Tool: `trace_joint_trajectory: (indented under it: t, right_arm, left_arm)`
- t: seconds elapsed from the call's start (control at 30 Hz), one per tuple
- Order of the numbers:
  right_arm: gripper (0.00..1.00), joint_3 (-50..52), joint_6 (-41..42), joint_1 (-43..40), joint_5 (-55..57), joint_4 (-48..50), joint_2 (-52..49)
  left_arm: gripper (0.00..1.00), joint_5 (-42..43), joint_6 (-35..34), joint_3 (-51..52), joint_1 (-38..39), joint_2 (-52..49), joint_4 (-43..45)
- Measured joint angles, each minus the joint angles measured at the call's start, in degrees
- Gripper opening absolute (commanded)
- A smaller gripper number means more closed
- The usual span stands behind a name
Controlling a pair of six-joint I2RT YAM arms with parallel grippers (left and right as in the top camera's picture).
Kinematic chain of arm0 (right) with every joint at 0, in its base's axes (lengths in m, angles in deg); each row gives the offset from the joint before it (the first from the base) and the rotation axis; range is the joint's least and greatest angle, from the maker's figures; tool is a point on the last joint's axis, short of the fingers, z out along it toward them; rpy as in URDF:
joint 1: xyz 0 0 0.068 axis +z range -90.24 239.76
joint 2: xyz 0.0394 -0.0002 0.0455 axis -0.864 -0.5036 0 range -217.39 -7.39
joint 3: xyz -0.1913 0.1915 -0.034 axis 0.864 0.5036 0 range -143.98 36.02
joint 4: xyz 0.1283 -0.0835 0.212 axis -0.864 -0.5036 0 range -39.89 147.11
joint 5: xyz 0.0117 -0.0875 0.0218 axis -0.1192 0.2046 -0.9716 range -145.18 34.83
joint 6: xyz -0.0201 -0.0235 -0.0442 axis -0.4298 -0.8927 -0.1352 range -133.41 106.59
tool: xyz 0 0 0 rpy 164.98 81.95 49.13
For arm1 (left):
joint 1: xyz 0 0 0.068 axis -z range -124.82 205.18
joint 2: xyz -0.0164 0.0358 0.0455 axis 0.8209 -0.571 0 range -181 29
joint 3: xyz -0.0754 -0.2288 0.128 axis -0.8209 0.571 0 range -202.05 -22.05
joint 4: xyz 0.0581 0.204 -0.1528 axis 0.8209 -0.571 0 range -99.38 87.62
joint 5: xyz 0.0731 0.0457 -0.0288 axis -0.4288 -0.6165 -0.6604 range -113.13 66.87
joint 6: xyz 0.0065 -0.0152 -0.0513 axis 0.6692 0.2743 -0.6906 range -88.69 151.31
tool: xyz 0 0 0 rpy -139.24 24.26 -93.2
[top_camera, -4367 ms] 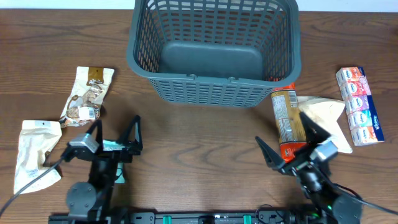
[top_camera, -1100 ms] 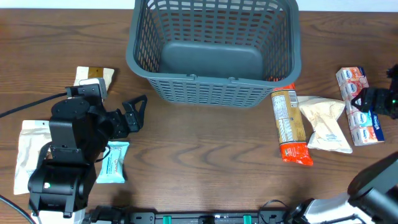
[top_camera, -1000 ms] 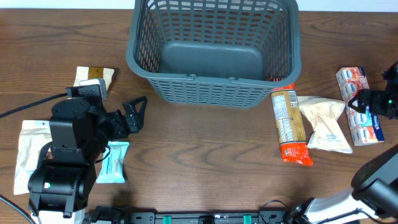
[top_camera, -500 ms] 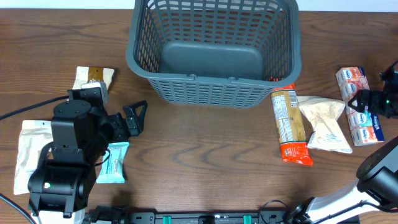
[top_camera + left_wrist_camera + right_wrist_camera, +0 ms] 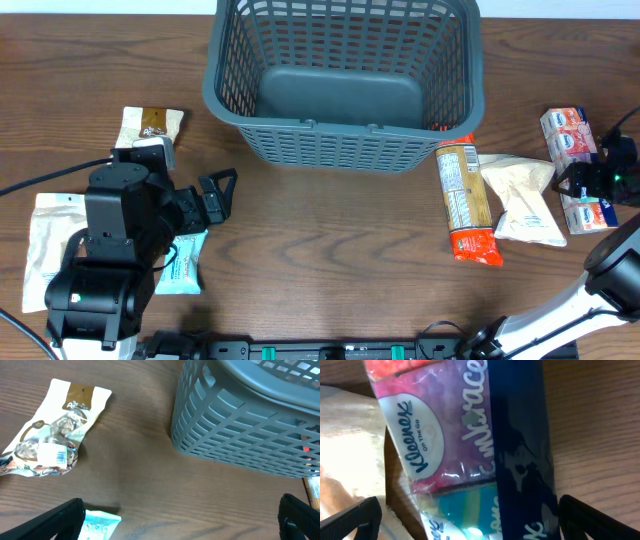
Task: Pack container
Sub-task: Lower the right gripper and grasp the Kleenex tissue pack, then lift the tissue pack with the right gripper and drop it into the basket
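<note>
The right pincer (image 5: 470, 515) had its jaws spread wide, with one finger (image 5: 350, 520) on either side of a tissue pack (image 5: 445, 435). Whether the pads touched the wrapper could not be told. The pack had pink and teal sections with a dark blue band along one side, and it lay flat on the wooden table (image 5: 330, 260) near the right edge. Just beside it, toward the middle, lay a cream pouch (image 5: 520, 200). Next to that lay a long packet (image 5: 465, 200) with orange ends, its far end just beside the front right corner of the basket (image 5: 345, 150).

The left pincer (image 5: 215, 193) also had its jaws spread wide, with only bare wood between them, and it pointed toward the basket. Close under its arm, near the front of the table, lay a teal bar wrapper (image 5: 185, 265). Farther back and to the left lay a snack packet (image 5: 150, 125) with a brown top, partly covered by the arm in the overhead view. A white pouch (image 5: 45, 250) lay at the far left.

The basket stood upright at the back middle of the table, well apart from both pincers. All the packets lay outside it on the wood.
</note>
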Motion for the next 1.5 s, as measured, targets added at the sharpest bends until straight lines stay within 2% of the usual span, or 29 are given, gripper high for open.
trace_joint_trajectory:
  t: [0.2, 0.37, 0.47, 0.6, 0.7, 0.93, 1.23, 1.5]
  right_arm:
    - [0.83, 0.00, -0.35, 0.00, -0.09, 0.04, -1.81]
    - [0.72, 0.02, -0.55, 0.00, -0.09, 0.35, -3.37]
    - [0.56, 0.02, -0.50, 0.00, -0.09, 0.87, -3.41]
    - [0.18, 0.00, -0.04, 0.00, -0.11, 1.46, -3.41]
    - [0.01, -0.11, 1.18, -0.09, -0.52, 1.75, -3.13]
    - [0.01, -0.39, 9.77, -0.24, -0.96, 1.66, -2.99]
    - [0.01, -5.31, 13.55, -0.22, -5.05, -4.98, -1.49]
    - [0.01, -18.47, 14.16, 2.73, -12.63, -7.06, 15.37]
  left_arm:
    - [0.99, 0.00, -0.11, 0.00, 0.00, 0.00, -0.04]
    - [0.99, 0.00, -0.11, 0.00, 0.00, 0.00, -0.04]
    - [0.99, 0.00, -0.11, 0.00, 0.00, 0.00, -0.04]
    - [0.99, 0.00, -0.11, 0.00, 0.00, 0.00, -0.04]
    - [0.99, 0.00, -0.11, 0.00, 0.00, 0.00, -0.04]
    - [0.99, 0.00, -0.11, 0.00, 0.00, 0.00, -0.04]
    - [0.99, 0.00, -0.11, 0.00, 0.00, 0.00, 0.04]
    - [0.99, 0.00, -0.11, 0.00, 0.00, 0.00, 1.25]
